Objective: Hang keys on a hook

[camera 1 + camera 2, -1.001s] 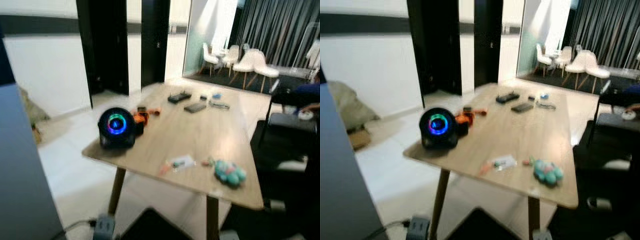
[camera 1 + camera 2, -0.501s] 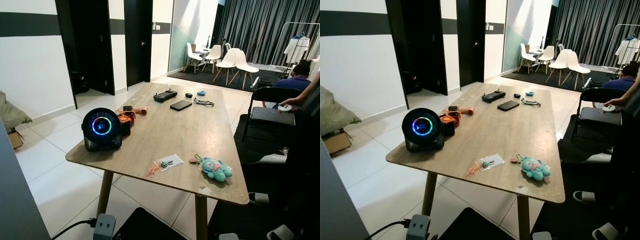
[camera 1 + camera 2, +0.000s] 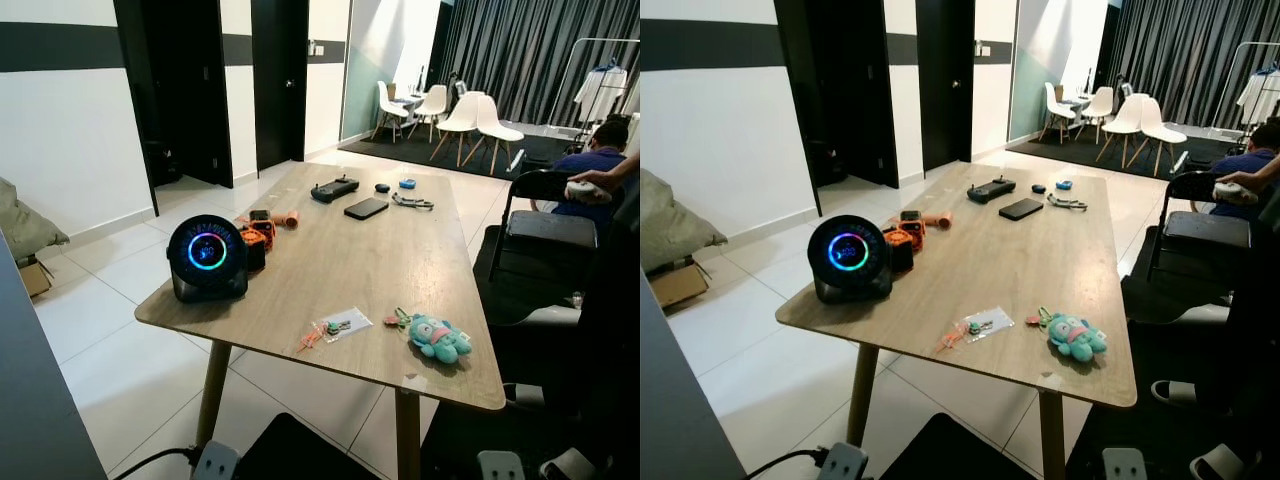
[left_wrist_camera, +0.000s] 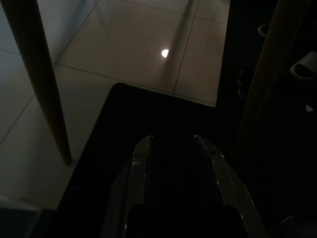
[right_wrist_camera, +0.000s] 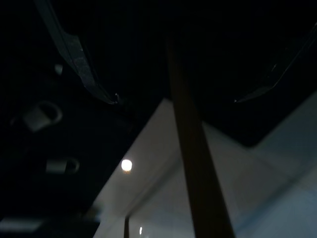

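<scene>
The camera had drifted slightly since half a second before. The keys [image 3: 400, 320], with a teal plush toy [image 3: 438, 338], lay near the table's [image 3: 350, 260] front right corner. Both grippers [image 4: 173, 144] [image 5: 173, 99] hung open over the floor.

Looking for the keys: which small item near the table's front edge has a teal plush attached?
The bunch by the right front corner, joined to the teal plush; the other lies in a clear bag.

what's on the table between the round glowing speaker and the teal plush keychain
A small clear bag with orange and green bits lies there on bare wood, seen in both eye views.
</scene>
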`<state>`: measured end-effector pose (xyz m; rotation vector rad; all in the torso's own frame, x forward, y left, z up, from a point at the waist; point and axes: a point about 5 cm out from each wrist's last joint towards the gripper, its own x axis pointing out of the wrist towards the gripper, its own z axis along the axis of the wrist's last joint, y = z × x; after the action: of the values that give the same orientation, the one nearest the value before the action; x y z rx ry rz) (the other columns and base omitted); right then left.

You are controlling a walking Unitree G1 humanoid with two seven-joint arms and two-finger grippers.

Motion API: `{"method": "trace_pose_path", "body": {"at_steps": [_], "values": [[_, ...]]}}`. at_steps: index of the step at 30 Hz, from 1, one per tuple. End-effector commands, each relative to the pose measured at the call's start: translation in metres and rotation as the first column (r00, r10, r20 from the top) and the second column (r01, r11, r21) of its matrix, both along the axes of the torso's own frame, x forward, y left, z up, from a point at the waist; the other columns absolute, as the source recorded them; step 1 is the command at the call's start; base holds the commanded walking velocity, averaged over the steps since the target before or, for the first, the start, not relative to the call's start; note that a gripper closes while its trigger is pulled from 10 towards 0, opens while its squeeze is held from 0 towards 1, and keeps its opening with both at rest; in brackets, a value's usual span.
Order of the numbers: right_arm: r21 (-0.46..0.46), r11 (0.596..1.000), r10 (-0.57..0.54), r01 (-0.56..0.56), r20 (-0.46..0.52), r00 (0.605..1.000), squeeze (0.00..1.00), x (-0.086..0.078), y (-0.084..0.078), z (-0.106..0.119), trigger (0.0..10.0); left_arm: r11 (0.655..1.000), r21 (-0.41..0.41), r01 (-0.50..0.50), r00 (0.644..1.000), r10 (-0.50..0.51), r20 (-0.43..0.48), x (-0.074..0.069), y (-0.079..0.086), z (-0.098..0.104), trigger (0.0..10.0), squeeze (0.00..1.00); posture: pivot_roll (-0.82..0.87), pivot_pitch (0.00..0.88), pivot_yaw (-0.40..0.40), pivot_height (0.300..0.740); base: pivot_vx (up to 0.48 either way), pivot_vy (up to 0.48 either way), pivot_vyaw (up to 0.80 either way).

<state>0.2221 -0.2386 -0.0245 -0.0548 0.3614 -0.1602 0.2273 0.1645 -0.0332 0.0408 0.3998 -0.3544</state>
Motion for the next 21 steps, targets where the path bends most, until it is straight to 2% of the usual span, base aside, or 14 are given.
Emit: {"method": "trace_pose_path", "body": {"at_steps": [1,2,3,5,6,9,12,16,21], "values": [[-0.006,1.000,-0.022,0.022,0.054,0.998,0.00,0.001,-0.007,0.007,10.0,1.000,0.008,-0.010,1.000,0.010,0.011,-0.001,0.008,0.001,10.0,0.00,0.01,0.000,-0.016,0.740,0.000,0.000,0.00],[-0.008,0.999,-0.038,0.039,0.093,0.995,0.00,0.004,-0.010,0.013,10.0,1.000,-0.001,-0.012,1.000,0.012,0.017,-0.001,0.008,0.002,10.0,0.00,0.01,0.000,-0.015,0.740,0.000,0.000,0.00],[-0.008,0.999,-0.038,0.039,0.093,0.995,0.00,0.004,-0.010,0.013,10.0,1.000,-0.001,-0.012,1.000,0.012,0.017,-0.001,0.008,0.002,10.0,0.00,0.01,0.000,-0.015,0.740,0.000,0.000,0.00],[-0.003,0.997,-0.078,0.080,0.199,0.977,0.00,0.012,-0.018,0.030,10.0,1.000,-0.017,-0.010,1.000,0.010,0.025,-0.001,0.007,0.003,10.0,0.00,0.01,0.000,-0.012,0.740,0.000,0.000,0.00],[-0.003,0.997,-0.078,0.080,0.199,0.977,0.00,0.012,-0.018,0.030,10.0,1.000,-0.017,-0.010,1.000,0.010,0.025,-0.001,0.007,0.003,10.0,0.00,0.01,0.000,-0.012,0.740,0.000,0.000,0.00],[0.005,0.997,-0.079,0.081,0.287,0.955,0.00,0.022,-0.020,0.047,10.0,0.999,-0.032,0.029,0.999,-0.028,0.029,-0.003,0.001,0.003,10.0,0.00,0.00,0.000,-0.011,0.740,0.000,0.000,0.00],[-0.007,0.997,-0.067,0.072,0.287,0.956,0.00,0.023,-0.019,0.048,10.0,0.998,-0.032,0.059,0.998,-0.058,0.030,-0.004,-0.003,0.002,10.0,0.00,0.00,0.000,-0.012,0.740,0.000,0.000,0.00],[-0.027,0.997,-0.067,0.076,0.249,0.966,0.00,0.014,-0.020,0.039,10.0,0.990,-0.003,0.138,0.989,-0.137,0.060,-0.007,-0.009,0.004,10.0,0.00,0.00,0.003,-0.015,0.740,0.000,0.000,0.00],[-0.015,0.995,-0.092,0.101,0.293,0.952,0.00,0.003,-0.021,0.042,10.0,0.984,-0.019,0.177,0.975,-0.173,0.136,-0.006,-0.007,0.015,10.0,0.00,0.00,0.007,-0.013,0.740,0.000,0.000,0.00]]}}
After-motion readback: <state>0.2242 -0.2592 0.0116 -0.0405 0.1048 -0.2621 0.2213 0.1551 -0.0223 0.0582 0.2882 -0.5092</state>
